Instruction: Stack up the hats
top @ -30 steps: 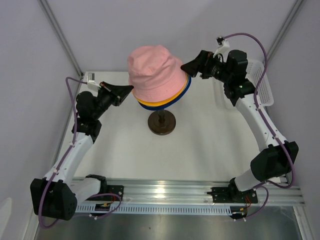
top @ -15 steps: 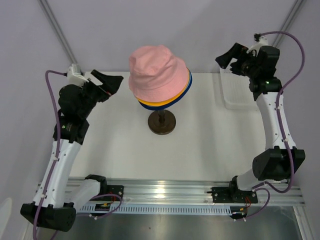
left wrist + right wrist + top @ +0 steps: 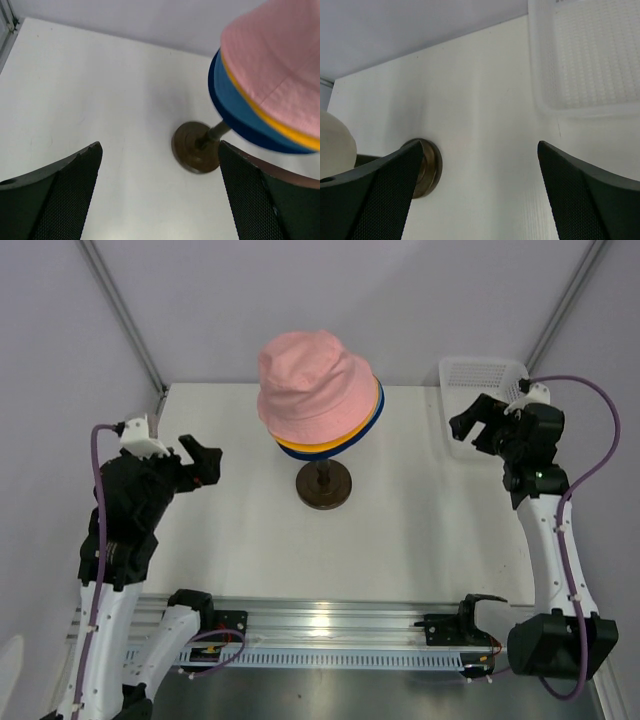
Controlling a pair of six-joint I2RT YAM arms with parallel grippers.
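Overhead view: the hats sit stacked at upper centre of the frame on a stand whose dark round base (image 3: 323, 486) rests on the white surface (image 3: 250, 530). The pink hat (image 3: 312, 385) is on top; beneath it only the brims of the yellow-orange hat (image 3: 300, 448), the light blue hat (image 3: 240, 100) and the dark blue hat (image 3: 340, 447) show. The left claw (image 3: 200, 462), at left of the frame, is released and grasps nothing, its two fingers spread wide in the left wrist view with the base and stack visible between them. The right claw (image 3: 470, 426), at right of the frame near the white mesh basket (image 3: 480, 375), is likewise released and bare. Both stand well apart from the stack. No loose hat is seen on the surface, so the stacking step appears complete and the arms look to be in retreat. The next move probably calls only for parking both arms clear of the brims, so the stack is not disturbed.
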